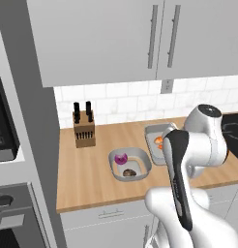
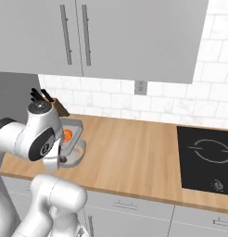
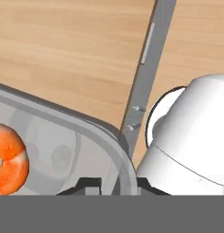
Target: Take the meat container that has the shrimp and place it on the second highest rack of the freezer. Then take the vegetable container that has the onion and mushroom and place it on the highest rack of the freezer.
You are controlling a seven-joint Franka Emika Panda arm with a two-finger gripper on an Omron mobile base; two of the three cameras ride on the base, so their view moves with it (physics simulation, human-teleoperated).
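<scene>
The bench (image 1: pixel 92 169) is showing a warm, matt wood grain, smooth and unbroken. The meat container (image 3: pixel 63 136) is looking like pale grey plastic with a faint sheen along its rounded rim, and the shrimp (image 3: pixel 9 159) inside is gleaming glossy orange. The vegetable container (image 1: pixel 146 164) is wearing the same smooth grey finish. The knife block (image 1: pixel 84 131) is appearing as darker wood. The wall tiles (image 2: pixel 171 104) are looking white and lightly glossy, the cooktop (image 2: pixel 208 157) is shining like black glass, and the cabinet handles (image 2: pixel 66 34) are reading as brushed metal.
</scene>
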